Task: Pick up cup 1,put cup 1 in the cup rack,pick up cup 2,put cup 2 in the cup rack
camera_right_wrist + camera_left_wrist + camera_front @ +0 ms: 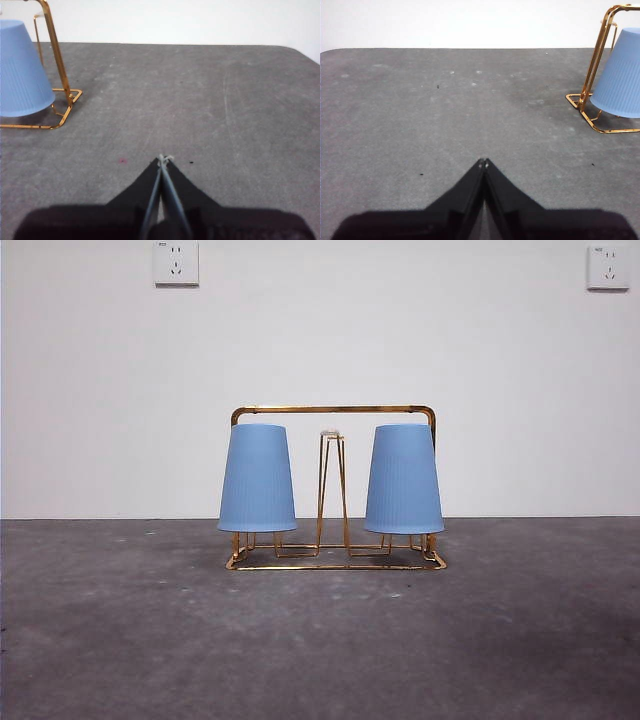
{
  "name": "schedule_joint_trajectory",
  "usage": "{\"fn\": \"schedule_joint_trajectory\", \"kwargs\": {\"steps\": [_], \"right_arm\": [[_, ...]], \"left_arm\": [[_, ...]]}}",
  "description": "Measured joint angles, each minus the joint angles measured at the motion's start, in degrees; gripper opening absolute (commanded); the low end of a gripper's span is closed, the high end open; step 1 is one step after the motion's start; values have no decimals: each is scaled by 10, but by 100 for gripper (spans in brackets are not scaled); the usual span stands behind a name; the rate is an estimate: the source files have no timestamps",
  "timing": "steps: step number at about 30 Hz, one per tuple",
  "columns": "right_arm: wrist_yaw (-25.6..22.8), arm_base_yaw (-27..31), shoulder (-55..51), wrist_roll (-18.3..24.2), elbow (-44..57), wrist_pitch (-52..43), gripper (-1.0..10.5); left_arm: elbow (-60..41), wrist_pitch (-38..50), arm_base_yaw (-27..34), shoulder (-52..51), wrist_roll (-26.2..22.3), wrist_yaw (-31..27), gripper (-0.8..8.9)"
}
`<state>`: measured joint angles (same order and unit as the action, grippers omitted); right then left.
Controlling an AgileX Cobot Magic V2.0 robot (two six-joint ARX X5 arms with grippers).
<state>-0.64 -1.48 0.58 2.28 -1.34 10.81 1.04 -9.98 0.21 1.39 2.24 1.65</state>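
The gold wire cup rack (335, 411) stands mid-table in the front view. Two blue cups hang upside down on its pegs: one on the left (257, 478) and one on the right (403, 479). A bare hairpin peg (332, 490) rises between them. In the left wrist view my left gripper (483, 162) is shut and empty over bare table, with the rack's end (596, 65) and a blue cup (621, 75) off to one side. My right gripper (163, 159) is likewise shut and empty, well away from the rack (56, 55) and the other cup (22, 70).
The grey table (320, 640) runs up to a white wall with two sockets (176, 262) (608, 266). Neither arm shows in the front view.
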Motion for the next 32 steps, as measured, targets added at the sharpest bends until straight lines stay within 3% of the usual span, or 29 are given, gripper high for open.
{"fn": "schedule_joint_trajectory", "kwargs": {"steps": [32], "right_arm": [[0,0,0,-10,0,0,2]], "left_arm": [[0,0,0,0,0,0,-3]]}}
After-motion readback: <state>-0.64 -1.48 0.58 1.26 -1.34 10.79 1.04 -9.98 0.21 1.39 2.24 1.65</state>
